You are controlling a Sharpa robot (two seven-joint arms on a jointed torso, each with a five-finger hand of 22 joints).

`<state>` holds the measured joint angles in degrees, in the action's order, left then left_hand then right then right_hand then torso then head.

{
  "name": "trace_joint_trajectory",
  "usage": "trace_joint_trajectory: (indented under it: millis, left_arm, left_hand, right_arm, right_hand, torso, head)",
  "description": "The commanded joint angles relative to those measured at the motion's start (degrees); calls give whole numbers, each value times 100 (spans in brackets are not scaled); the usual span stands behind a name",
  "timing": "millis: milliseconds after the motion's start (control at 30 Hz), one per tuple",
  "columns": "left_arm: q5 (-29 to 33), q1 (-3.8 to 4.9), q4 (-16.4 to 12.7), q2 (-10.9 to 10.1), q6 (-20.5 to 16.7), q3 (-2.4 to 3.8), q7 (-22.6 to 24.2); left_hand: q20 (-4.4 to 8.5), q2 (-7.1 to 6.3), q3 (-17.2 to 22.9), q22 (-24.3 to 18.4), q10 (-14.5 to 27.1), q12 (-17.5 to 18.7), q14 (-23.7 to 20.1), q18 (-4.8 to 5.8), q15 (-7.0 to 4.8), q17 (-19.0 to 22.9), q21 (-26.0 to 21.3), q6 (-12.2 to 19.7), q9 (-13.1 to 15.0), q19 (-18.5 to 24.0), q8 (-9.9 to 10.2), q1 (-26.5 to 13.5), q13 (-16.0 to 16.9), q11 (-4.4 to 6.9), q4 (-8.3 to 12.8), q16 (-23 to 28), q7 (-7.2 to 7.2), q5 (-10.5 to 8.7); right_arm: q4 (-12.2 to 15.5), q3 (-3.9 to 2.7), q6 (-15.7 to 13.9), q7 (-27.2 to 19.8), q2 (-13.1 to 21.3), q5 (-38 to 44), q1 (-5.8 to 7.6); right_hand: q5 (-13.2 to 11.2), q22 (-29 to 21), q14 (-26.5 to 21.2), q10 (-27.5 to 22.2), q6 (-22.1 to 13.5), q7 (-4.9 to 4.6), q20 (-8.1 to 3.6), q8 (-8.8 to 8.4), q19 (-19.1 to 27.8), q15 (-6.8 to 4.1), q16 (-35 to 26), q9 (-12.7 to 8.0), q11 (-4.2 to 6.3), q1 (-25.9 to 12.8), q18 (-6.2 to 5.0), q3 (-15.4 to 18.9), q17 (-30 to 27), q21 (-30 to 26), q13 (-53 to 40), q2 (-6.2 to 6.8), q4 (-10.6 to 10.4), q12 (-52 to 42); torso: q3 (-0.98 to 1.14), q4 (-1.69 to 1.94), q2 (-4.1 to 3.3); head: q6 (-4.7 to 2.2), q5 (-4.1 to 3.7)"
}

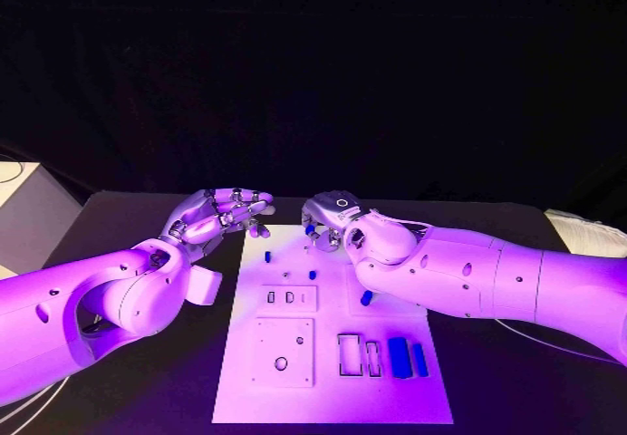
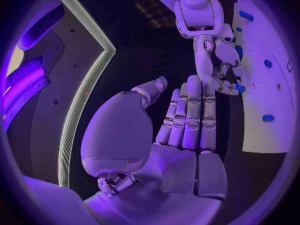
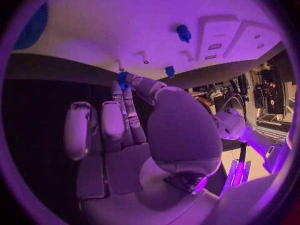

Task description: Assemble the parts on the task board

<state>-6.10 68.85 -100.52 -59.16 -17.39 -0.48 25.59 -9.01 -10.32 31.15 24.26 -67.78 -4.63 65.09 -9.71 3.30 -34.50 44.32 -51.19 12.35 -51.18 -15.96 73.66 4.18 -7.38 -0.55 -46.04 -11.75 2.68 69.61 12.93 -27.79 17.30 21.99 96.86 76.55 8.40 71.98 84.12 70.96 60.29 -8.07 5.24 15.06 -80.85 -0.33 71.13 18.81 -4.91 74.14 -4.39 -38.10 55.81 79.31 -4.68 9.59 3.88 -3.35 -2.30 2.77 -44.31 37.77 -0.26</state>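
At the upper centre of the head view, we see both hands poised over the far end of the task board (image 1: 333,399), which lies on the black worktop (image 1: 157,381). The right hand (image 1: 337,222) pinches a small blue part (image 3: 122,78) between its fingertips (image 3: 128,92), as the right wrist view shows; the remaining fingers lie folded. The left hand (image 1: 219,216) hovers just off the board's upper-left corner; its fingers are loosely extended and we see nothing held in it. Below the right hand, small blue pegs (image 1: 313,273) stand on the board; further down lie two recessed blocks (image 1: 287,299), and at the lower right an empty frame (image 1: 349,354) beside two elongated blue pieces (image 1: 399,357), their long axes running up and down the frame. We judge that the held part must travel down the frame toward the board, and that the right hand is the nearer to any seat there. Which seat it belongs to we cannot tell.
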Motion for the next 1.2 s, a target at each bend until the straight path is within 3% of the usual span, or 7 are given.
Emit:
trace_joint_trajectory:
  millis: [33,1200]
  left_arm:
    - [26,25,-12,13,110,7,29]
    - [26,65,-11,15,169,8,23]
  left_hand:
    - [-4,62,22,7,27,24,-55,-60,2,-8,20,31,6,28,27,-5,8,-18,-12,-20,-14,15]
    - [-6,69,23,18,32,27,-80,-60,5,-8,38,33,8,46,30,3,9,-22,-9,-19,-18,15]
  right_arm:
    - [-15,-1,46,-4,-6,39,-6]
    - [-225,1,326,-26,-92,-17,-30]
  right_hand:
    - [32,-8,-1,122,15,-1,9,24,-32,-35,9,10,83,50,66,-17,-5,17,-16,1,16,-37]
    - [9,-178,-55,-10,-120,-45,33,-29,72,2,-65,55,35,-20,31,-37,-164,-97,19,60,7,-8]
  torso:
    - [-8,12,-31]
    - [-13,9,-38]
  head:
    - [18,5]
    - [118,23]
